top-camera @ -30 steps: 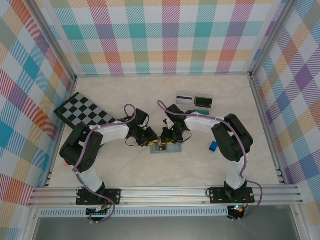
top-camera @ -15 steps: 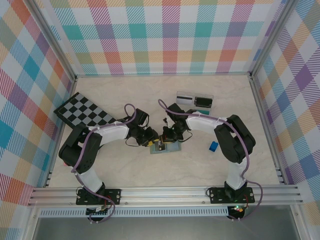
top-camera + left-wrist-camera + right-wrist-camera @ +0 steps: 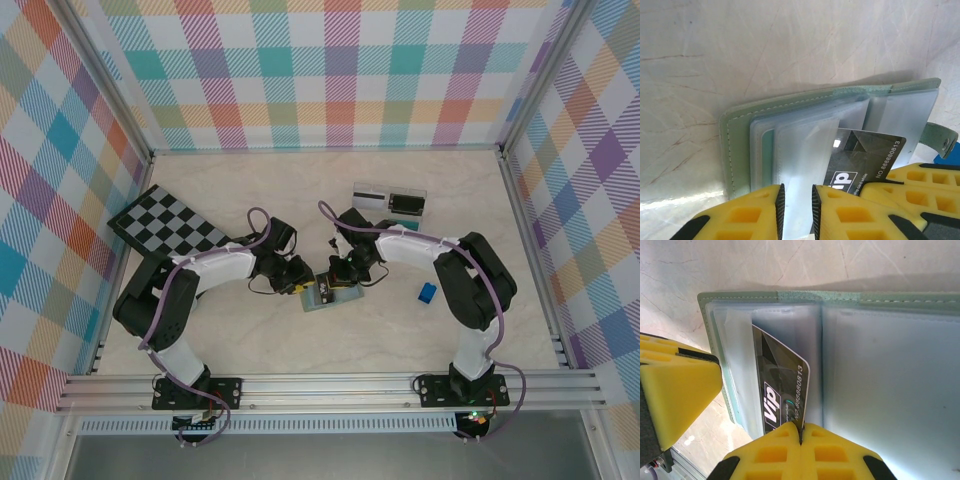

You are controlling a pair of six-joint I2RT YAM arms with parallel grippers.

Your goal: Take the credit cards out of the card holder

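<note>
Plainly legible on the dark credit card (image 3: 780,375) are a white "Vip" mark and the number 88880813; the left wrist view reads the same card (image 3: 865,155) as "NO 88880813". It sticks partway out of a clear plastic sleeve (image 3: 790,322) of the sage-green folding card holder (image 3: 740,145), which lies open on the pale marbled table (image 3: 300,190) between the two arms, its snap tab (image 3: 940,140) pointing off to one side. The right gripper (image 3: 801,437) has its yellow fingers pressed together on the card's outer edge. The left gripper (image 3: 796,210) is partly open and still closing, its fingers apart over a clear sleeve of the holder. From above, the left gripper (image 3: 303,285) and right gripper (image 3: 338,280) meet over the holder (image 3: 318,303). Compared with a second ago, the holder sits more askew on the table and more of the dark card shows outside it, while the right arm's elbow has swung slightly outward. A small bright-blue block (image 3: 427,292) lies in the same spot to the right, and a clear rectangular tray (image 3: 390,200) sits farther back.
</note>
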